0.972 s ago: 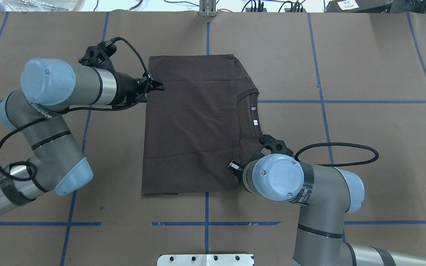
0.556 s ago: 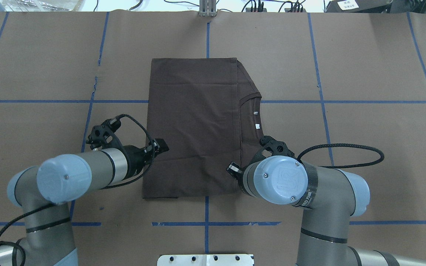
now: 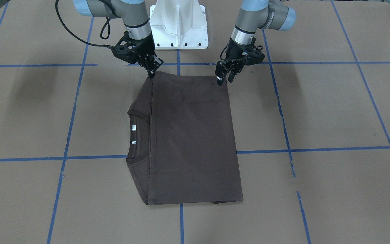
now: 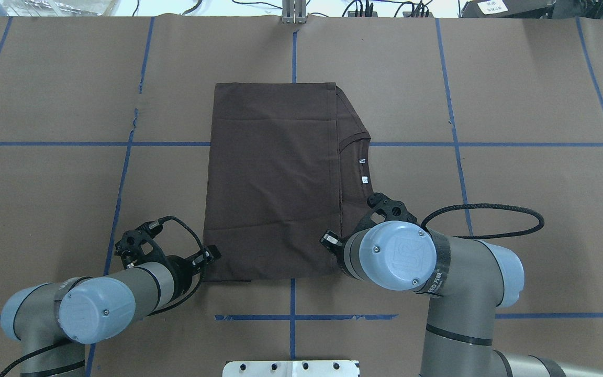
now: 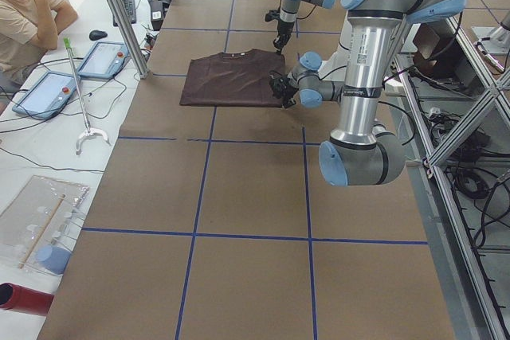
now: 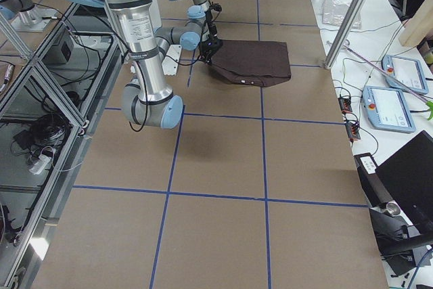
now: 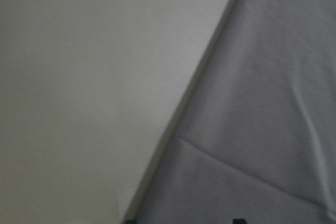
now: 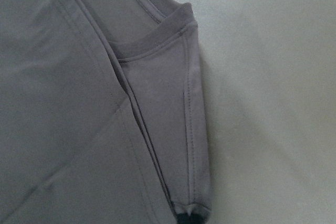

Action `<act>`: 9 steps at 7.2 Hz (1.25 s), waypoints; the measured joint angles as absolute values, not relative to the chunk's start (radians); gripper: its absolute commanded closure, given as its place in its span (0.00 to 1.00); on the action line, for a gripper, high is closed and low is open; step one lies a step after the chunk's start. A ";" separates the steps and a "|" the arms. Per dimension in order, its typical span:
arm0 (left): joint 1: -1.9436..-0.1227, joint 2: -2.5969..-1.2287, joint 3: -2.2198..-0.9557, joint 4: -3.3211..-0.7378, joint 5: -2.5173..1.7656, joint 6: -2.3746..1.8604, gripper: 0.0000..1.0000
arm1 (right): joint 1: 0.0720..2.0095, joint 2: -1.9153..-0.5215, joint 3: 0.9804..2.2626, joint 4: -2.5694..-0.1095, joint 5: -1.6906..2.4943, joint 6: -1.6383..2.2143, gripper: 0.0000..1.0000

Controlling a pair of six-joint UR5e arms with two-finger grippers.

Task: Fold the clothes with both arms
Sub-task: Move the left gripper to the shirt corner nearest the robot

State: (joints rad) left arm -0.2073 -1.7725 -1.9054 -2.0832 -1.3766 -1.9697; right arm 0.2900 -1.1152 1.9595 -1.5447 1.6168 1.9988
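Folded T-shirt (image 4: 272,178) flat at table (image 4: 516,78) centre; soft, light, limp, so grab corners. Overhead: left gripper (image 4: 211,256) spread apart at its 7 o'clock corner, right gripper (image 3: 152,72) apparently clenched on 5 o'clock corner.

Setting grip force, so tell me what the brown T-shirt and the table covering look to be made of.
Brown T-shirt: looks like a soft matte knit, probably cotton jersey. It lies limp with shallow creases, and its collar is ribbed and stitched.
Table covering: seems to be matte brown kraft paper. Gaps show in its blue lines.
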 measured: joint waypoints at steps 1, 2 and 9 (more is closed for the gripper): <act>-0.198 -1.773 -1.908 -2.069 -1.377 -1.971 0.54 | 0.290 -1.116 1.960 -1.545 1.617 1.999 1.00; -0.194 -1.773 -1.910 -2.063 -1.379 -1.971 0.87 | 0.290 -1.116 1.960 -1.545 1.617 1.999 1.00; -0.152 -1.770 -2.045 -1.988 -1.400 -1.974 1.00 | 0.240 -1.161 2.055 -1.553 1.615 2.053 1.00</act>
State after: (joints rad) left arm -0.1520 -1.7703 -2.0453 -1.9878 -1.3999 -1.9740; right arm 0.2400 -1.1610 2.0550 -1.5534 1.6146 2.0527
